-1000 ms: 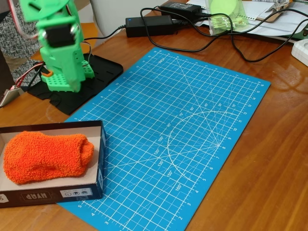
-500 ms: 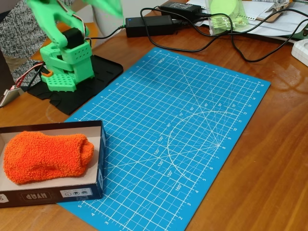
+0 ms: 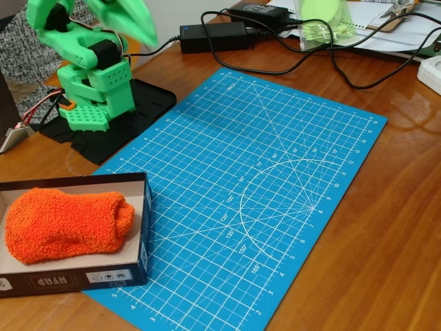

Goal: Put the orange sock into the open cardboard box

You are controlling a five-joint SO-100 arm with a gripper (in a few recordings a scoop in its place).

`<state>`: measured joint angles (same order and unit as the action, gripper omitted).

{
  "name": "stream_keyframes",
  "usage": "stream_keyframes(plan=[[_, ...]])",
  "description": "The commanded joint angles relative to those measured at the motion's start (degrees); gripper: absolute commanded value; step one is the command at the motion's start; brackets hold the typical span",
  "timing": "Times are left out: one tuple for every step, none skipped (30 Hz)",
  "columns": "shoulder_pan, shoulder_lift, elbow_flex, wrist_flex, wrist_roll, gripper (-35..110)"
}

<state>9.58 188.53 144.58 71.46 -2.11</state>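
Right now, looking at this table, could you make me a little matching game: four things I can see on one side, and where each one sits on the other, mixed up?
Things:
1. orange sock
2. cardboard box
3. blue cutting mat
4. black power brick

Places:
A. at the far edge of the table, with cables running from it
B. across the middle of the wooden table
C. lying inside the box
D. at the near left, its right end resting on the mat

Pairs: 1-C, 2-D, 3-B, 4-A
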Motion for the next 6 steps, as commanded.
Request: stream_keyframes(plan=[[1.4, 2.4, 7.5, -0.7, -2.5, 0], [1.0, 3.7, 9.9, -1.0, -1.9, 0], [0.2, 4.9, 12.3, -1.2, -1.4, 0], [-0.4, 4.7, 14.2, -1.8, -0.3, 0], [-1.2, 4.7, 16.0, -2.7, 0.4, 0], [-2.1, 4.7, 17.7, -3.4, 1.1, 0]])
